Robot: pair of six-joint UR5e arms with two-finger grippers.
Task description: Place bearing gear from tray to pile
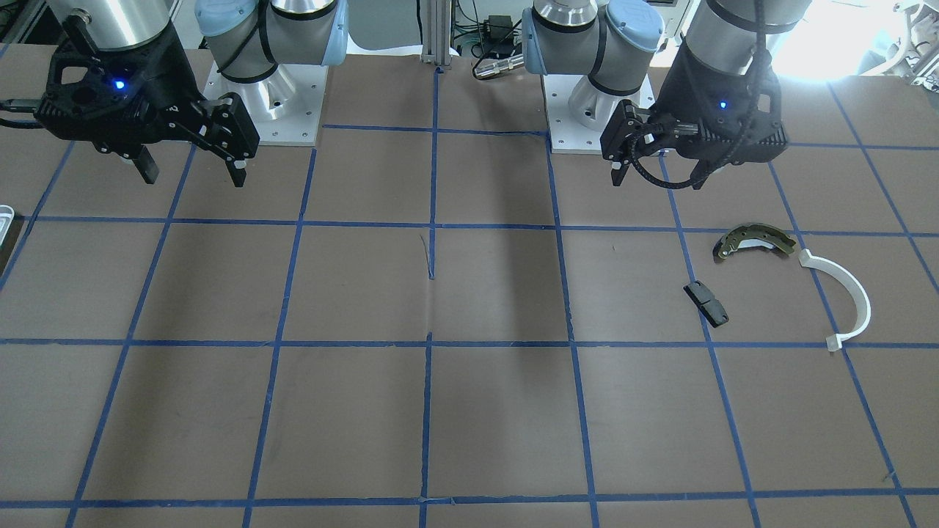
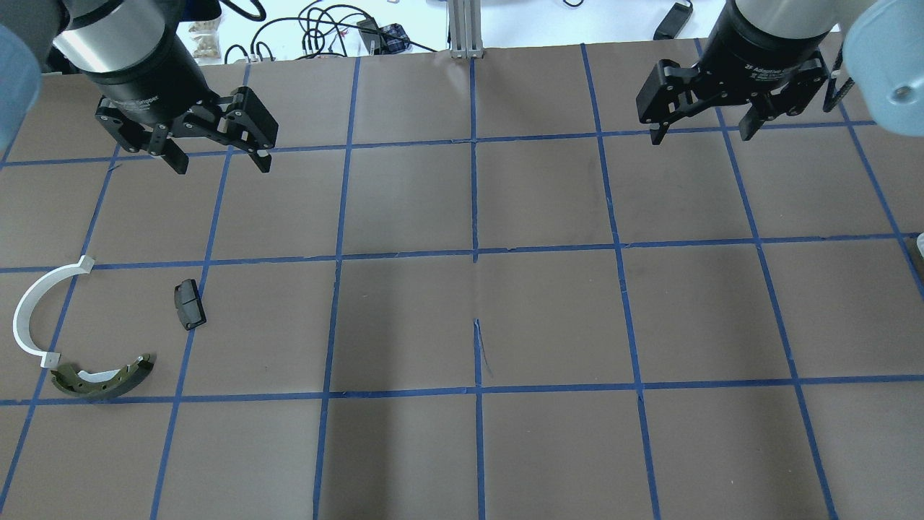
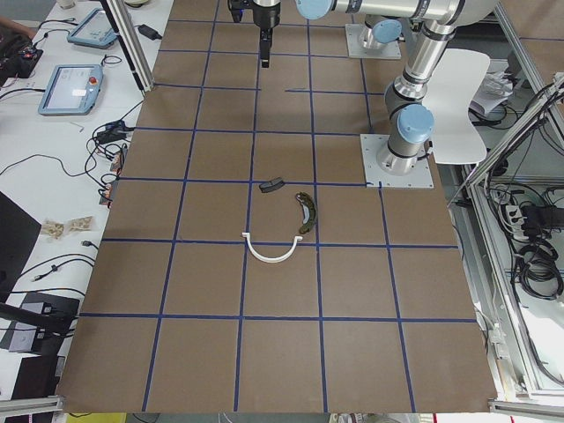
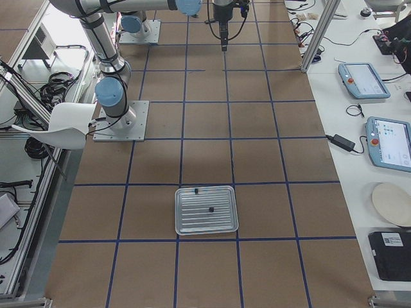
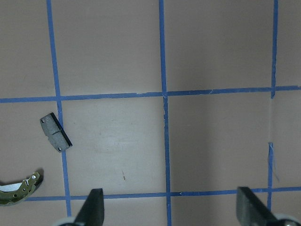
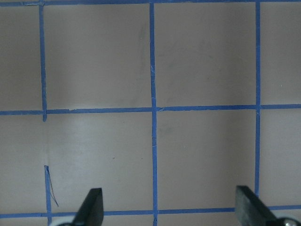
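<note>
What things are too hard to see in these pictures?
1. Tray: front-facing view, cut off by the left edge.
2. Dark speck in the tray: exterior right view, too small to name.
3. Brake shoe: left wrist view, partly cut off by the left edge.
4. Right claw: right wrist view, only fingertips show.

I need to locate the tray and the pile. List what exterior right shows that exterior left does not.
Only exterior right: the tray, flat on the table with a small dark part in it.
Only exterior left: the brake shoe, white arc and black block, lying apart from one another.
Both: the blue-taped table, plus the left arm and right arm on their mounts.
</note>
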